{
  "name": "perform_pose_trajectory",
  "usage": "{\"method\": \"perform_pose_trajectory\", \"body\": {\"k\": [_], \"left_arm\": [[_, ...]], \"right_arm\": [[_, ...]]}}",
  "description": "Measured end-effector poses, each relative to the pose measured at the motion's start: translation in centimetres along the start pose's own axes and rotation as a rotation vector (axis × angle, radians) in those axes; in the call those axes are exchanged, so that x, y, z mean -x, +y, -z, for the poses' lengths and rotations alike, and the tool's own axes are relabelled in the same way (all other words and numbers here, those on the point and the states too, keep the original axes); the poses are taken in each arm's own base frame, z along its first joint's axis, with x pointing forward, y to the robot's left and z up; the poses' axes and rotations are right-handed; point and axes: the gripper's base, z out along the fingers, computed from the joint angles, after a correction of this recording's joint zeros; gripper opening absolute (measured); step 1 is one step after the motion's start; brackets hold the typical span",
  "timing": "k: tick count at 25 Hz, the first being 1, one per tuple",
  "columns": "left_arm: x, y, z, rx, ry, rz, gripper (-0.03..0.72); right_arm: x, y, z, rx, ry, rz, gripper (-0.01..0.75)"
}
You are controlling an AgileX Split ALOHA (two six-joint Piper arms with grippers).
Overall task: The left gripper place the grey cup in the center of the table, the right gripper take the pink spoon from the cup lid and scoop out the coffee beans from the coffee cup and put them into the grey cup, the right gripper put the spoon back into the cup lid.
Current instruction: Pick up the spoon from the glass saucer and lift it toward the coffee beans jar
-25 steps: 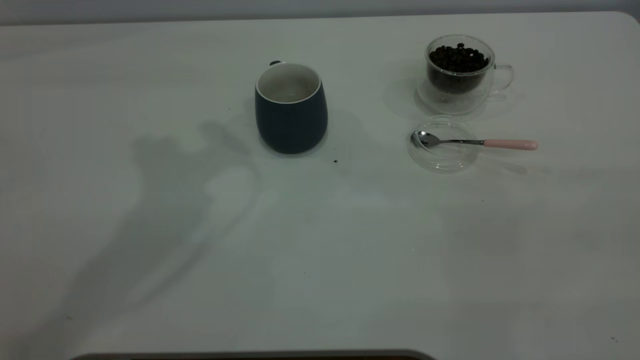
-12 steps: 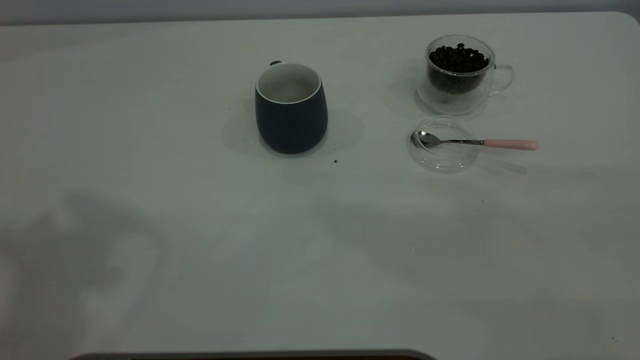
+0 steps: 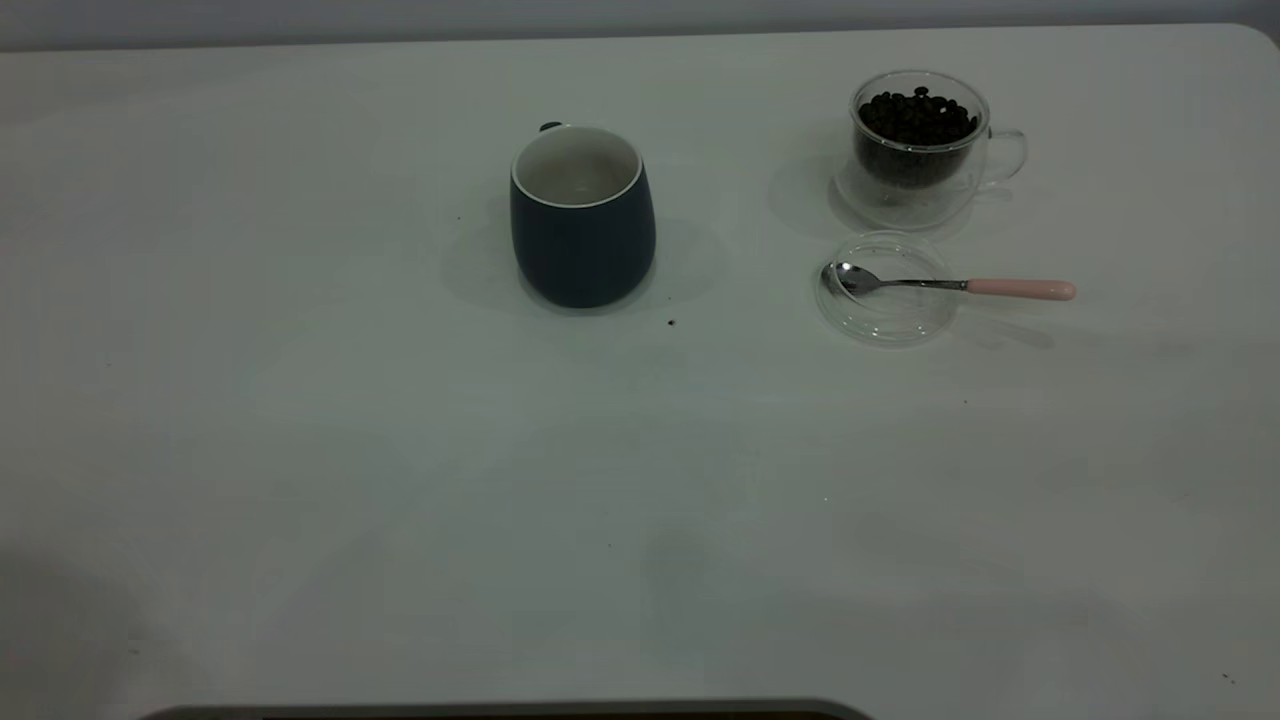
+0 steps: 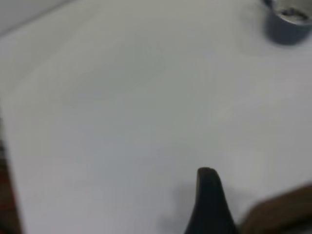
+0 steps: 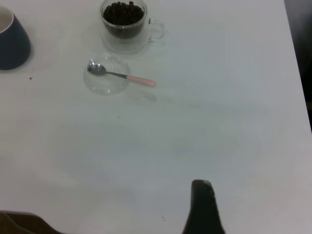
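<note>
The grey cup stands upright at the middle back of the table; it also shows in the left wrist view and the right wrist view. The coffee cup with coffee beans stands at the back right. In front of it lies the cup lid, with the pink spoon resting across it, handle to the right. Neither gripper shows in the exterior view. My left gripper hangs far from the grey cup. My right gripper is well away from the spoon.
A tiny dark speck lies right of the grey cup's base. The table's right edge shows in the right wrist view, and its left edge in the left wrist view. A dark strip lines the front edge.
The arm's shadow on the left of the table has slid to the front left corner and nearly left the view. The cups, lid and spoon have not moved.
</note>
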Motion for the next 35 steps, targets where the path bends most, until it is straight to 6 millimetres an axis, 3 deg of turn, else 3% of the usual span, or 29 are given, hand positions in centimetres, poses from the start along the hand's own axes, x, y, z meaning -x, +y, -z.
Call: {"method": "perform_pose_trajectory", "body": {"k": [8, 15, 24, 35], "left_arm": [[-9.5, -2.5, -1.8, -0.208, 0.038, -0.026, 0.586], [-14.7, -3.4, -3.8, -0.249, 0.029, -0.031, 0.586], [-16.4, -3.8, -4.5, -0.264, -0.017, -0.022, 0.586], [-16.3, -3.8, -4.5, -0.261, -0.030, -0.015, 0.586]], "right_arm": [[0.0, 0.0, 0.0, 0.000, 0.000, 0.000, 0.591], [0.0, 0.0, 0.0, 0.000, 0.000, 0.000, 0.591], [0.0, 0.0, 0.0, 0.000, 0.000, 0.000, 0.591], [0.0, 0.0, 0.0, 0.000, 0.000, 0.000, 0.591]]}}
